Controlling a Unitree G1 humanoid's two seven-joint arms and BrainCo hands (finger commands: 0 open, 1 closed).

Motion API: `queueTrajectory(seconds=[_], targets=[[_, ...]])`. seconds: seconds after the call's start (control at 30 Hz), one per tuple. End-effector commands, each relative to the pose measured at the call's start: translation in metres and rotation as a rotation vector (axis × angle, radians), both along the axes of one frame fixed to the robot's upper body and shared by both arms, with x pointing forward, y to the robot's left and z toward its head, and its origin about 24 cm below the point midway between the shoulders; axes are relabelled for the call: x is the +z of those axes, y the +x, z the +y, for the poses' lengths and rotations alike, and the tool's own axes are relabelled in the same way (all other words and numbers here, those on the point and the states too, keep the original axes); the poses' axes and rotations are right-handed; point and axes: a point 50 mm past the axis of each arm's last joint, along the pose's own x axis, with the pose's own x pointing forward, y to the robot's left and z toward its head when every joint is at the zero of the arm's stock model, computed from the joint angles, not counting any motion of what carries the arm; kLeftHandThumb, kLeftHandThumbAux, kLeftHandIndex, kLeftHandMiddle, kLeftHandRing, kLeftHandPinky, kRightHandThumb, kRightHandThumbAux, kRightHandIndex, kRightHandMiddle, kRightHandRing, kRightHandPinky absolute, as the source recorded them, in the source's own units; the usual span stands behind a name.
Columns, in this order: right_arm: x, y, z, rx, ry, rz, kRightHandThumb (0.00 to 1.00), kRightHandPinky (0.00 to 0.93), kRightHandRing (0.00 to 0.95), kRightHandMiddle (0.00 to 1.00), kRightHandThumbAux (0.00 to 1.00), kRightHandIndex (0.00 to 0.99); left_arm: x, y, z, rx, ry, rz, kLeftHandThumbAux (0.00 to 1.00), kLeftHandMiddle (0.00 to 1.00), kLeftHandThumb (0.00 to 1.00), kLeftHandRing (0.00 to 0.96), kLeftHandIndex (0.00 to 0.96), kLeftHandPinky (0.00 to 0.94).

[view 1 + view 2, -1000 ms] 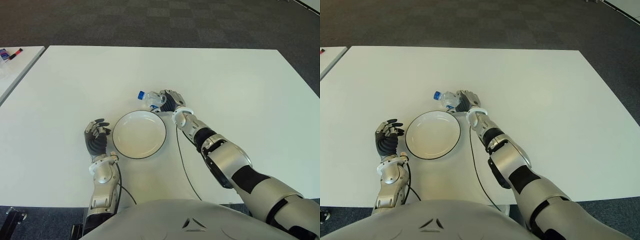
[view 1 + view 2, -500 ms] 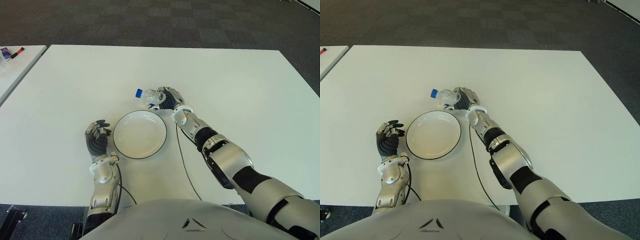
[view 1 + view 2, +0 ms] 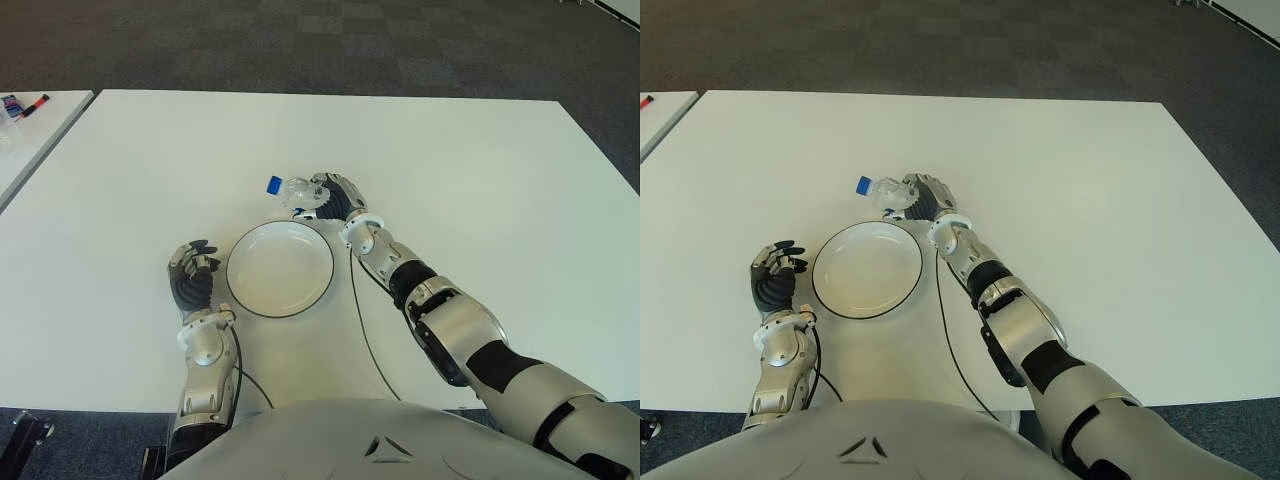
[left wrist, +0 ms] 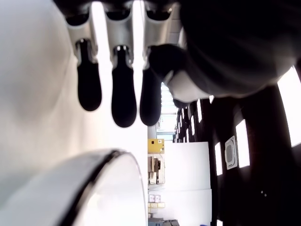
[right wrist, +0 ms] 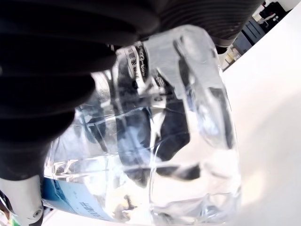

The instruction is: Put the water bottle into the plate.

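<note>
Two hands for you to log. Your right hand [image 3: 335, 198] is clenched around the clear plastic water bottle with the blue cap [image 3: 293, 189]; you hold it tilted, cap toward your left, just past the far rim of the round white plate with the dark edge [image 3: 279, 269], not in it. Your left hand [image 3: 192, 282] shows just left of the plate on the white table [image 3: 480, 170], fingers [image 4: 124, 101] loosely curled, holding nothing.
</note>
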Motion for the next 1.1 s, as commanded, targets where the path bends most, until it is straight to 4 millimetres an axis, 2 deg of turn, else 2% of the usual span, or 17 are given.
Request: queueTrajectory(seconds=[0.03, 0.4, 0.73, 0.83, 0.97, 1.1], targets=[[0.003, -0.001, 0.000, 0.010, 0.049, -0.013, 0.954, 0.830, 0.527, 0.511, 0.657, 0.386, -0.003, 0.004, -0.008, -0.008, -0.032, 0.012, 0.678, 0.480, 0.832, 0.569, 0.416, 0.494], [0.001, -0.006, -0.002, 0.014, 0.123, -0.028, 0.955, 0.859, 0.527, 0.510, 0.656, 0.389, -0.004, 0.004, -0.006, -0.022, -0.034, 0.006, 0.679, 0.481, 0.831, 0.561, 0.411, 0.515], [0.010, -0.014, -0.005, 0.025, 0.141, -0.173, 0.955, 0.859, 0.529, 0.503, 0.655, 0.395, -0.006, 0.005, -0.004, -0.027, -0.033, 0.010, 0.678, 0.476, 0.832, 0.554, 0.419, 0.508], [0.012, -0.014, -0.005, 0.027, 0.133, -0.181, 0.891, 0.868, 0.782, 0.527, 0.666, 0.411, -0.006, 0.005, -0.004, -0.028, -0.033, 0.014, 0.678, 0.475, 0.833, 0.553, 0.422, 0.511], [0.019, -0.016, -0.002, 0.035, 0.134, -0.203, 0.866, 0.874, 0.880, 0.536, 0.670, 0.418, -0.006, 0.005, -0.005, -0.026, -0.034, 0.019, 0.677, 0.473, 0.833, 0.553, 0.425, 0.519], [0.022, -0.018, -0.002, 0.041, 0.125, -0.209, 0.860, 0.876, 0.901, 0.537, 0.670, 0.420, -0.006, 0.006, -0.004, -0.025, -0.034, 0.028, 0.677, 0.473, 0.833, 0.551, 0.425, 0.516]])
